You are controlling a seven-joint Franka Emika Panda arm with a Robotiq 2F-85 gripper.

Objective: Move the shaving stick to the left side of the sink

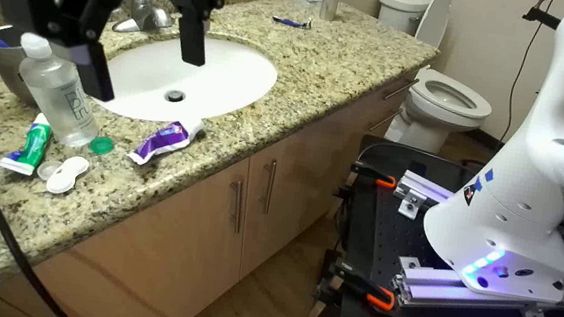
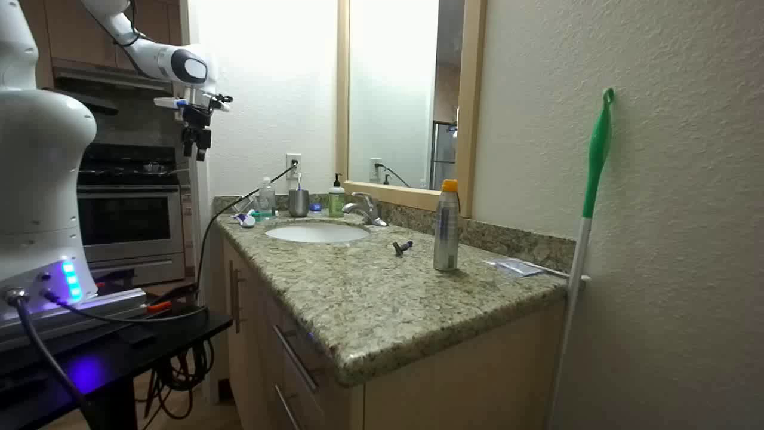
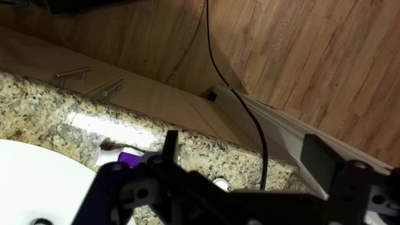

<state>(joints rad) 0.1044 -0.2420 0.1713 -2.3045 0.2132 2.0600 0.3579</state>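
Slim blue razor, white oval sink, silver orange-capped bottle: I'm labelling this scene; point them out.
Slim blue razor (image 1: 290, 22), in an exterior view: handle.
White oval sink (image 1: 228, 79), in an exterior view: inner wall.
Silver orange-capped bottle (image 2: 446, 233), in an exterior view: body.

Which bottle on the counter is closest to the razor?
The orange-capped silver bottle, near the shaving stick; the clear bottle and green pump bottle stand farther off, past the faucet.

My hand (image 3: 245, 151) hung spread above worktop (image 3: 50, 109). Sink (image 3: 40, 181) showed lower left, purple-and-white tube (image 3: 127, 158) beside it. Black cable (image 3: 247, 107) crossed worktop's edge.
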